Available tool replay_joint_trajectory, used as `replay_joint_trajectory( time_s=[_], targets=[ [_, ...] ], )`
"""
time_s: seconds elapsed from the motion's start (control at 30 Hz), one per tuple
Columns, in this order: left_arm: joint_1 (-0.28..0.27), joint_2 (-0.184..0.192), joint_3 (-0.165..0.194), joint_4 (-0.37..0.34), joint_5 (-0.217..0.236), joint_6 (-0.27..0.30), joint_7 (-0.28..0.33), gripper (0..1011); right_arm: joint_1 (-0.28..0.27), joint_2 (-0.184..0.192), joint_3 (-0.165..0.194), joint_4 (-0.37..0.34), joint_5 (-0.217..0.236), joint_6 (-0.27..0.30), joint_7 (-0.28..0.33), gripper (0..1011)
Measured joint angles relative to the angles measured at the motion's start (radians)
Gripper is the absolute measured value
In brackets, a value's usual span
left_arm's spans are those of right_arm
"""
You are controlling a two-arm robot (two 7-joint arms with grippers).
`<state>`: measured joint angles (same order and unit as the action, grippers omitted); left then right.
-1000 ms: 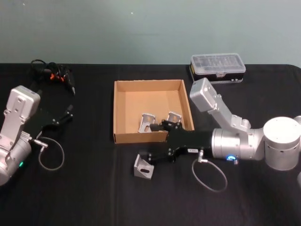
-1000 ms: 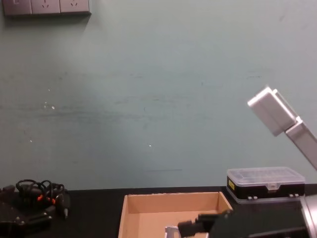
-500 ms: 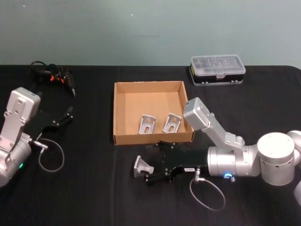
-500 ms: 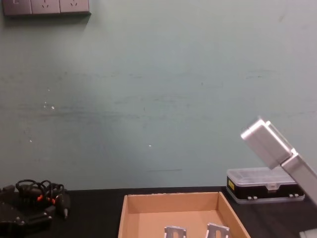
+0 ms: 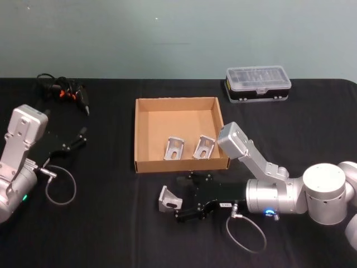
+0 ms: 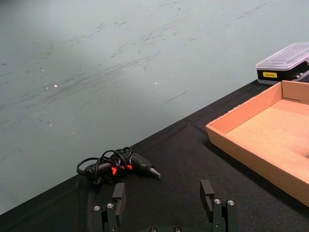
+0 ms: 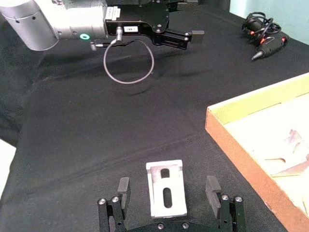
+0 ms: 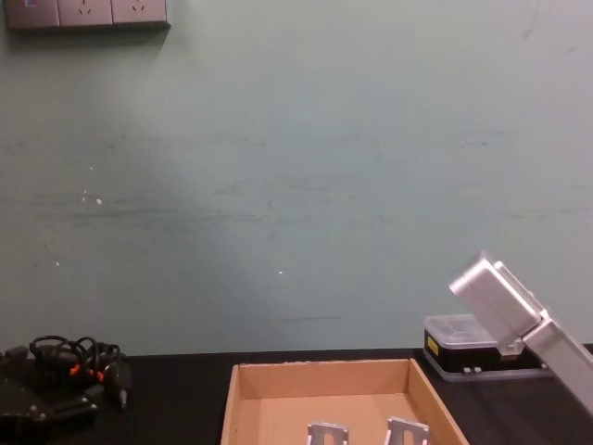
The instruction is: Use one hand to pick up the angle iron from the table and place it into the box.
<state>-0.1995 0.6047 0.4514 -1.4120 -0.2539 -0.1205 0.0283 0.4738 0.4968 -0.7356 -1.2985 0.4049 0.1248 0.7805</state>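
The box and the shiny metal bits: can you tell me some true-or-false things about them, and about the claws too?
1. Two angle irons lie inside the box. True.
2. The right claw holds an angle iron up over the box. False: it is open, with its fingers on either side of a third angle iron that lies on the table in front of the box.
3. The plastic case sits inside the box. False: it stands on the table beyond the box.
4. The left claw is open and holds nothing. True.
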Motion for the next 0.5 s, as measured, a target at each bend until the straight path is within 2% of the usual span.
replay_joint_trajectory(
  time_s=[0.5],
  targets=[
    [0.0,0.0,0.0,0.0,0.0,0.0,0.0,1011,0.031,-0.044,-0.02,0.054,-0.004,-0.018,0.017,1000]
  ],
)
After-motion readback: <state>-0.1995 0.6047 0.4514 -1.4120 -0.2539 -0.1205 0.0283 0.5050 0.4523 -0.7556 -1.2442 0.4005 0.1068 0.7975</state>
